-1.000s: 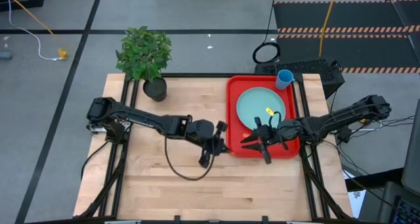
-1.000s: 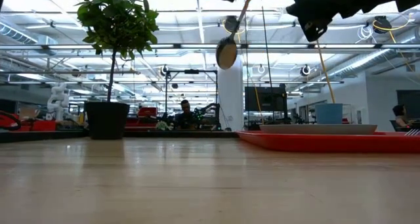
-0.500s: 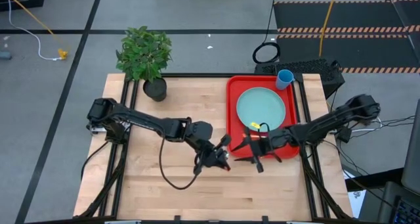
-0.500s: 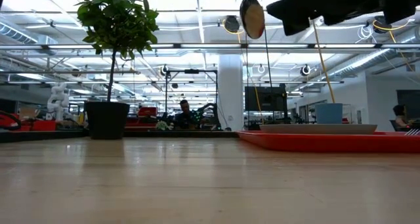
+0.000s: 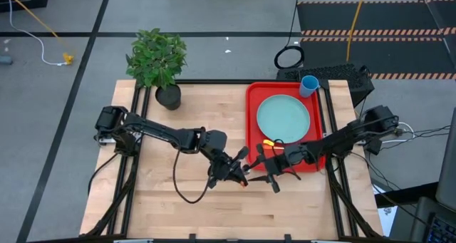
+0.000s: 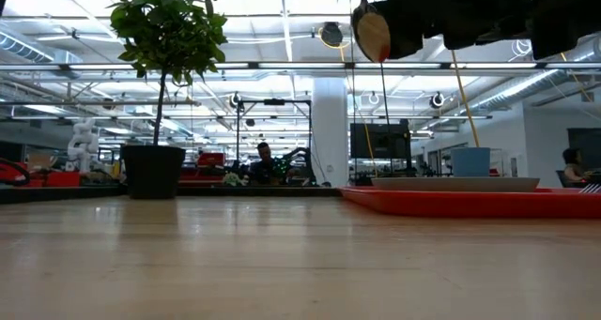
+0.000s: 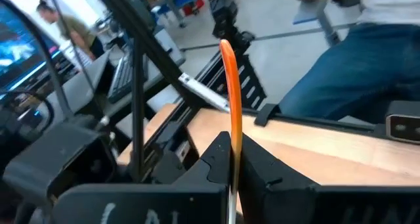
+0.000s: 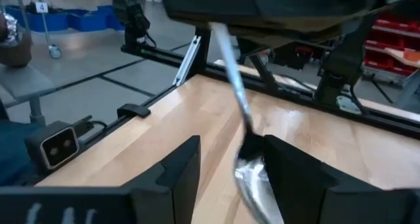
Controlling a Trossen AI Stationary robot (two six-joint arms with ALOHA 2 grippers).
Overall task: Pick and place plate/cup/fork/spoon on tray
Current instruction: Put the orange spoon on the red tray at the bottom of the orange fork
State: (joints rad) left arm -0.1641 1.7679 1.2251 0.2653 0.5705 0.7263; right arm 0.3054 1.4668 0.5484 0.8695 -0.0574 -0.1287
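**A:** Since both arms meet in one spot when seen from above, what are they doing?

**B:** The left gripper (image 5: 239,173) and right gripper (image 5: 265,173) face each other over the worktop (image 5: 178,200), just beside the tray's (image 5: 251,122) left edge, at the corner farthest from the cup (image 5: 308,84). The plate (image 5: 283,118) fills the middle of the tray, and the cup stands in its far right corner. It looks like a handover.

**A:** And from table height?

**B:** The spoon (image 6: 373,34) hangs bowl-down, well clear of the worktop, under the dark grippers. I judge it is kept high so it can pass over the tray's rim.

**A:** The left wrist?

**B:** The orange handle rises straight from between the left fingers (image 7: 275,178), which are clenched on it. That keeps it steady for the other arm.

**A:** The right wrist?

**B:** Its fingers (image 8: 177,175) are spread, with the bowl between them, close to one finger but not pinched. I'd say they're placed to take it, because the tray is on that arm's side.
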